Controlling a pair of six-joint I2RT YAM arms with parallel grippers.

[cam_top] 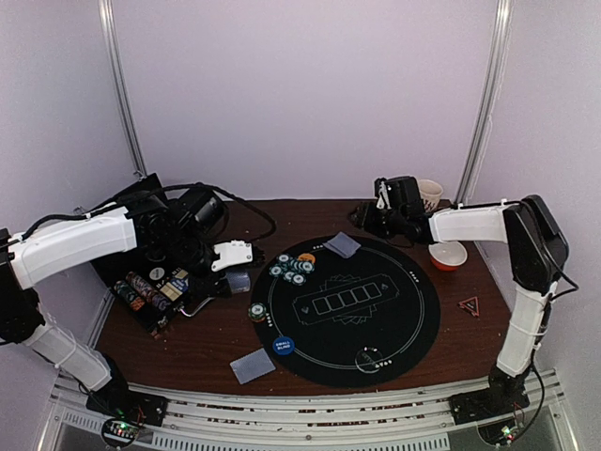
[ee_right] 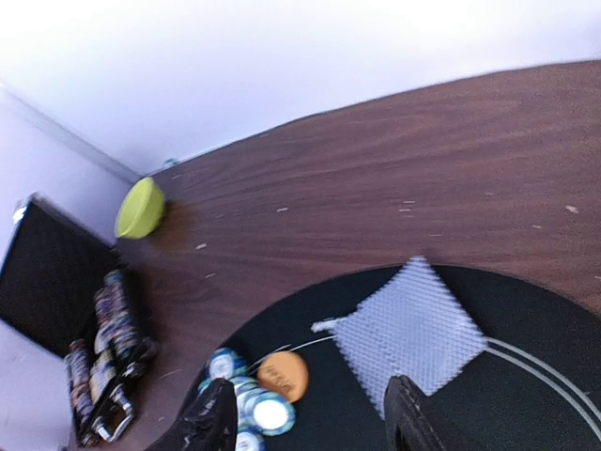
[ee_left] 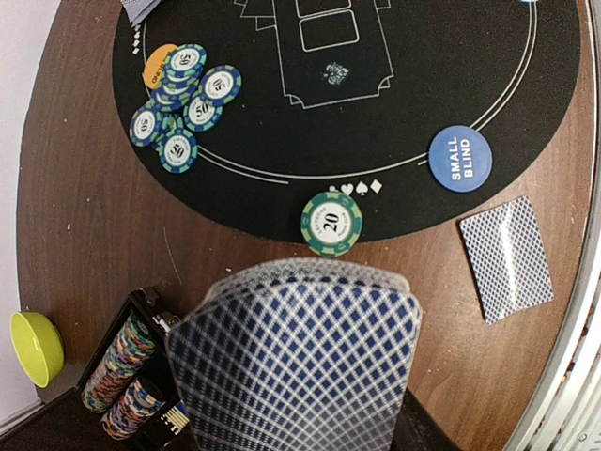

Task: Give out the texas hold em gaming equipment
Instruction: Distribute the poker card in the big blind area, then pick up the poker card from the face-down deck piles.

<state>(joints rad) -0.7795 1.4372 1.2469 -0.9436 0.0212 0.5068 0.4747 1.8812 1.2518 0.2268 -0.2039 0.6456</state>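
I am worrying about 2 things. The pack of cards (ee_left: 291,366) is fanning out in the left claw (cam_top: 237,268), which is squeezing it. If that grip is loose, cards could slide out and fall near the chip case (cam_top: 150,287).

The right claw (ee_right: 310,427) is spread wide with nothing in it, hanging low by the card (ee_right: 411,329) lying at the far edge of the black mat (cam_top: 404,319). A finger could bump that card toward the chips (ee_left: 178,103).

The left arm is reaching over the table's left side. The right arm is bending across toward the mat's far edge.
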